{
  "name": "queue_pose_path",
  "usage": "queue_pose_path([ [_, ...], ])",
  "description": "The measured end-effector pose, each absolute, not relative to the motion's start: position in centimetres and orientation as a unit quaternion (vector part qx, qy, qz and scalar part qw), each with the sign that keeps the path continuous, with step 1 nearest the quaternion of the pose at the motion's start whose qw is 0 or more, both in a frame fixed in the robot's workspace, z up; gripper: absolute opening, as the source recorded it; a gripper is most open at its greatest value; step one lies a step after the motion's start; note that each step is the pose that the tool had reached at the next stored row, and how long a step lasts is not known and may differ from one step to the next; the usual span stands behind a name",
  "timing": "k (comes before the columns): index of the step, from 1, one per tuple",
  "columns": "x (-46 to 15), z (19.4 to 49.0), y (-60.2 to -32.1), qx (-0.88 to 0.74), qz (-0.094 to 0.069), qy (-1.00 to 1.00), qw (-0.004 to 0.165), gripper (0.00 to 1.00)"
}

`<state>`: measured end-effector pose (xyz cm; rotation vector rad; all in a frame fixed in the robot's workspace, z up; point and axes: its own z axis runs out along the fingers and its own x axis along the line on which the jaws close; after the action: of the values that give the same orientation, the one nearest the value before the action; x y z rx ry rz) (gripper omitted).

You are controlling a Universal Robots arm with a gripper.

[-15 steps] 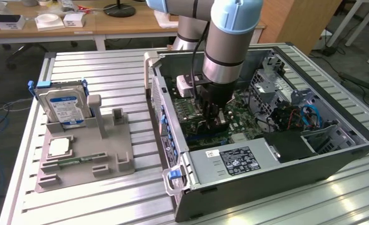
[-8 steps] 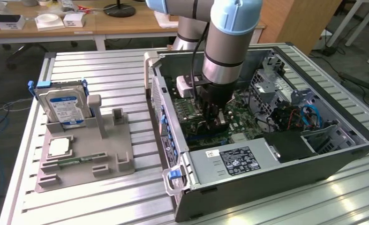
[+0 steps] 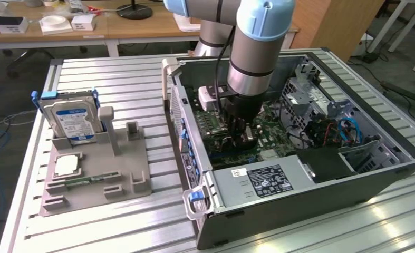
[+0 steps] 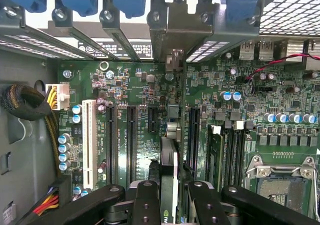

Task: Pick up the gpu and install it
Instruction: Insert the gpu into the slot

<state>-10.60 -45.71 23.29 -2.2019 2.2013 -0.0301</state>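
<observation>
My gripper [image 3: 241, 133] is down inside the open computer case [image 3: 376, 174], over the green motherboard [image 4: 250, 100]. In the wrist view my gripper [image 4: 169, 197] is shut on the gpu [image 4: 169, 160], a thin dark card seen edge-on between the black fingers [image 4: 146, 200]. The card stands upright over the motherboard, in line with the long black expansion slots [image 4: 132, 140]. Its metal end bracket [image 4: 172, 32] reaches the row of rear slot openings with blue clips. I cannot tell whether the card's edge sits in a slot.
A power supply [image 3: 263, 182] fills the case's near corner, and drive bays with cables [image 3: 348, 129] are at the exterior view's right. On the exterior view's left, a grey fixture [image 3: 126, 174] holds a hard drive [image 3: 70, 118], a processor [image 3: 66, 164] and a memory stick [image 3: 87, 181].
</observation>
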Motion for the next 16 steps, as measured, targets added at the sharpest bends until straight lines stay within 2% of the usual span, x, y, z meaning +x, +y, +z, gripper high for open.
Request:
queue_pose_path([
  [16, -10.60, 23.11, -45.71, -0.707, -0.010, 0.707, 0.014, 0.27],
])
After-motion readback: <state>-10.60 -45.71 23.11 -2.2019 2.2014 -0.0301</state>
